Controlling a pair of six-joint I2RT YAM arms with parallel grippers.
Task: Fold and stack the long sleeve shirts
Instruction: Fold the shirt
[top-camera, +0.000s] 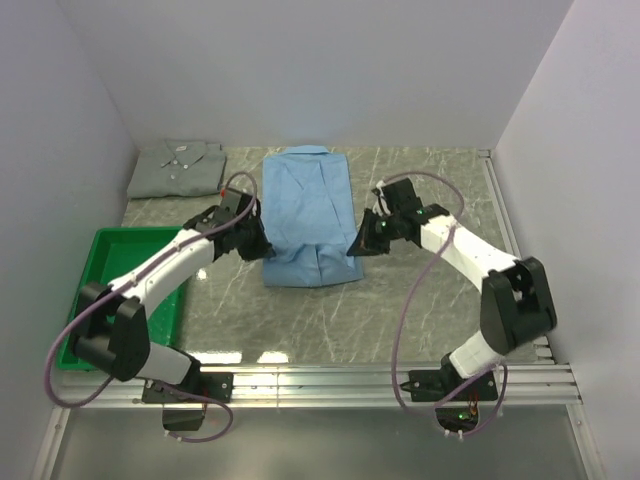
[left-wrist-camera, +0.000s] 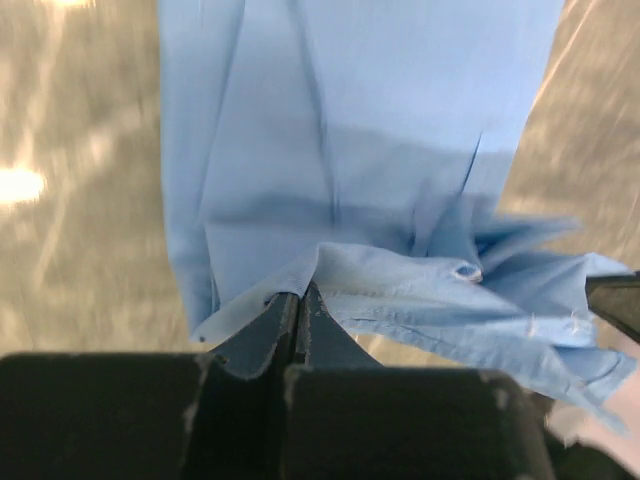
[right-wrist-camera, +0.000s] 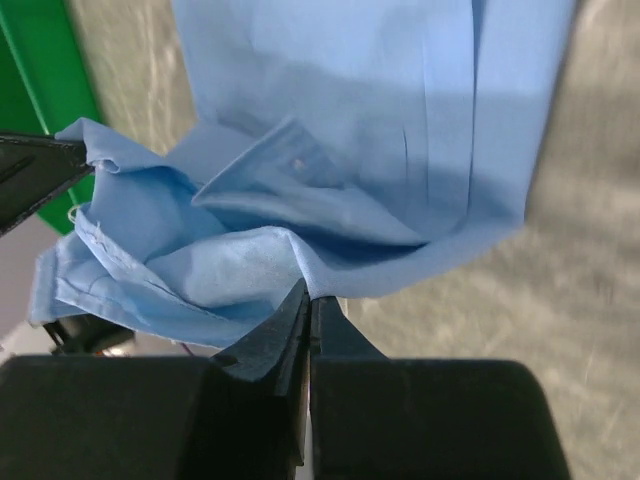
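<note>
Your grey marbled table (top-camera: 420, 300), with three things on it.
You have a blue shirt (top-camera: 308, 205) lying lengthwise in the middle, collar toward the far wall; a grey-green shirt (top-camera: 178, 170) folded in the far left corner; and a green tray (top-camera: 112, 250) along the left side, toward the near edge.

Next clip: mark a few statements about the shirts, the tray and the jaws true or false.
1. The left arm's jaws and the right arm's jaws are each shut on the light blue cloth shirt. True.
2. The pale grey-green collared shirt lies in the green plastic tray. False: it lies folded on the marble table, beyond the tray.
3. The blue shirt's collar points away from the arm bases. True.
4. The two shirts are stacked. False: they lie side by side.
</note>
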